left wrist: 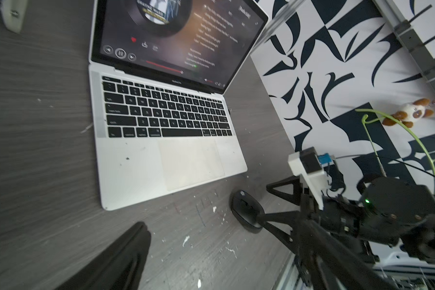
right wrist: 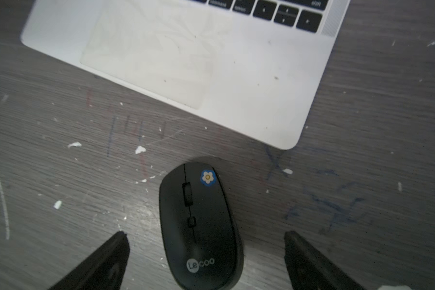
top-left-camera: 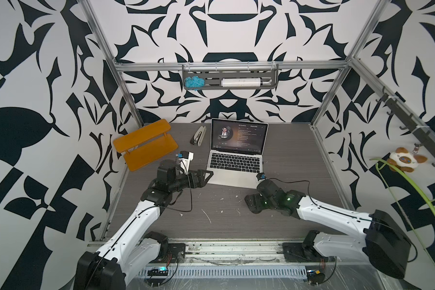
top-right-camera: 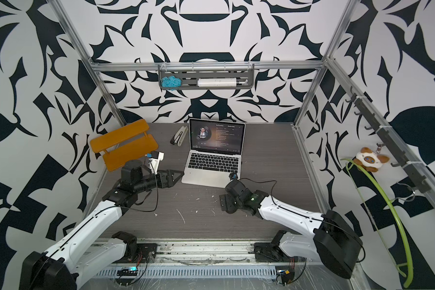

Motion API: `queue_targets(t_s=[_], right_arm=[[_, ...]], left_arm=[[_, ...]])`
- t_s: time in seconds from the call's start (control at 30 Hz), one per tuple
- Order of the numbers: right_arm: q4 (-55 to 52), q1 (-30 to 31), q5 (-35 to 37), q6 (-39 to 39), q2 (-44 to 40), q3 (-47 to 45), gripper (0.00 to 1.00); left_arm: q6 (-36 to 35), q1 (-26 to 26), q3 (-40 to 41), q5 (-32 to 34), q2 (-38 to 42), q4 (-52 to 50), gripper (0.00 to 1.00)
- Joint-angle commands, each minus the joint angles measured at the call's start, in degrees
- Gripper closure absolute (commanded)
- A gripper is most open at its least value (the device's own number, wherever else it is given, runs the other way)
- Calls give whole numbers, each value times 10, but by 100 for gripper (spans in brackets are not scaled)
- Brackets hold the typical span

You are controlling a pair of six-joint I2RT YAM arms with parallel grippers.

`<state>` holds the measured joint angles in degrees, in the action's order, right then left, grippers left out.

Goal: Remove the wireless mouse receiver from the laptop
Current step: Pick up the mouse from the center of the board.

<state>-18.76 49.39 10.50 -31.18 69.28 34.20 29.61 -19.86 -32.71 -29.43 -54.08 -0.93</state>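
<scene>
Closest to your right wrist camera, two black fingers (right wrist: 103, 263) of your right gripper (right wrist: 204, 234) come in from the frame's edge, and only their tips are in frame. They are spread wide and hold nothing. Between them lies a black oval computer mouse (right wrist: 199, 226) with a small flower sticker. A strip of scuffed dark grey wood-grain table (right wrist: 60, 175) shows between each finger and the mouse.

Just past the mouse is the near right corner of the slim silver laptop (right wrist: 249, 82) with black keys. Here you see only its pale trackpad and a few keys. In both top views the right gripper (top-left-camera: 251, 202) covers the mouse.

Your left gripper (top-left-camera: 207, 175) lies turned on its side at the laptop's near left corner. Its wrist camera catches both blurred fingers. Its jaws are released and empty.

You cannot pick out the wireless mouse receiver for certain. In the left wrist view a tiny dark speck (left wrist: 230, 109) sits against the laptop's right edge, level with the keyboard, too small to identify.

Farther back, a grey stapler (top-left-camera: 199, 135) lies left of the screen, with an orange two-tier plastic shelf (top-left-camera: 145, 144) to its left.
</scene>
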Motion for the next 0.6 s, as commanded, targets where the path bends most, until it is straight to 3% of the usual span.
queue_targets(t_s=[0.0, 0.33, 0.57], right_arm=[[-13, 10, 35, -9, 15, 23, 0], [64, 13, -35, 31, 67, -4, 1], [75, 13, -32, 43, 101, -1, 5]], left_arm=[[11, -14, 19, -7, 22, -26, 1], [10, -17, 48, -9, 50, -36, 1], [10, -17, 52, -8, 51, -32, 1]])
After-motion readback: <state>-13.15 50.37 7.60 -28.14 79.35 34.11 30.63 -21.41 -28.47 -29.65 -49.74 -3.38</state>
